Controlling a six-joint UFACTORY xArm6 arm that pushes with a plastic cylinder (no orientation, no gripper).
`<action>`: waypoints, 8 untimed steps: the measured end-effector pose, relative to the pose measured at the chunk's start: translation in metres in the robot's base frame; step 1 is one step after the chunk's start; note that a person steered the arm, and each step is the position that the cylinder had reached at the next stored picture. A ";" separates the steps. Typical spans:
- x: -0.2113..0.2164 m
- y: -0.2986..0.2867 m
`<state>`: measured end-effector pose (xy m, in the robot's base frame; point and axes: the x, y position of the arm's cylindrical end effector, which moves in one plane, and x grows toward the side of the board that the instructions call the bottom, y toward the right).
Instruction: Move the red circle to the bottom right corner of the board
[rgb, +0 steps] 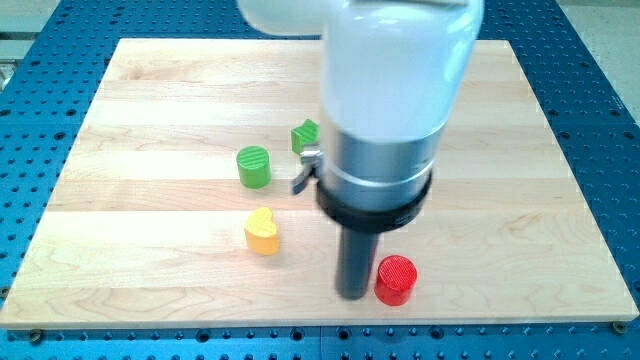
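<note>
Near board (560, 150) bottom edge, right of centre: red circle (396, 279). My tip (352, 296) touching or just beside its 9 o'clock side; no gripper, plain rod. Target corner lies at 3 o'clock, well apart. Push line looks clear.

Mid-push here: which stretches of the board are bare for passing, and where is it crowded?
Bare: the bottom right corner beyond the red circle, the view's right side, and the whole left side past the green cylinder and yellow heart. Crowded: the centre, where the arm hides blocks; my tip sits just left of the red circle.
</note>
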<state>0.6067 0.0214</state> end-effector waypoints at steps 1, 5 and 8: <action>0.001 0.057; -0.088 0.146; -0.090 0.251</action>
